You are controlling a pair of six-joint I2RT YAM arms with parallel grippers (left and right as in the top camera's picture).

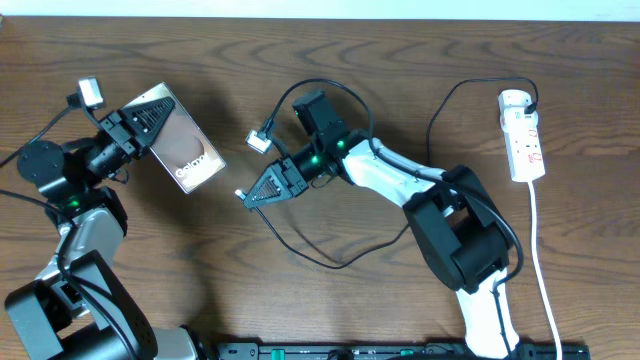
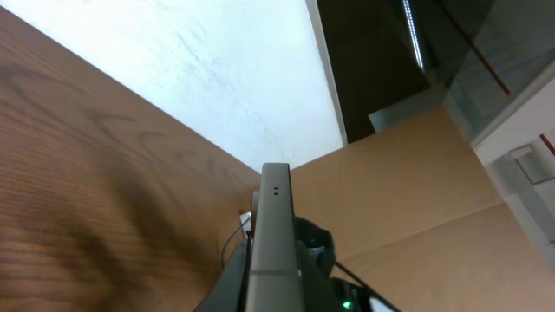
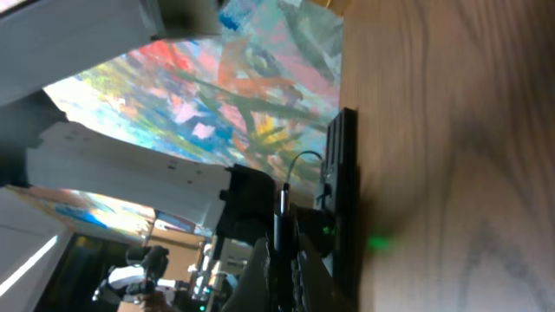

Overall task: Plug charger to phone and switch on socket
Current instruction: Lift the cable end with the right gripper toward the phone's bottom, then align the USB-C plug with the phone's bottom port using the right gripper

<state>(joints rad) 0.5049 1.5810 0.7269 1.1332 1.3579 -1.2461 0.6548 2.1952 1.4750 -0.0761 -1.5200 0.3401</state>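
The phone (image 1: 180, 140) is a flat rectangle with white "Galaxy" lettering, held tilted above the table at the left. My left gripper (image 1: 142, 120) is shut on its upper end; the left wrist view shows its grey edge (image 2: 275, 234) between the fingers. My right gripper (image 1: 255, 193) is shut on the charger near its plug tip (image 1: 240, 194), to the right of the phone and apart from it. The black cable (image 1: 320, 262) loops back across the table to the socket (image 1: 524, 135), a white power strip at the far right. The right wrist view shows the plug (image 3: 283, 217) standing between the fingers.
A white cord (image 1: 540, 260) runs from the strip toward the front edge. A black bar (image 1: 400, 350) lies along the front edge. Both arm bases stand at the front left and front right. A small white camera is mounted by the right wrist.
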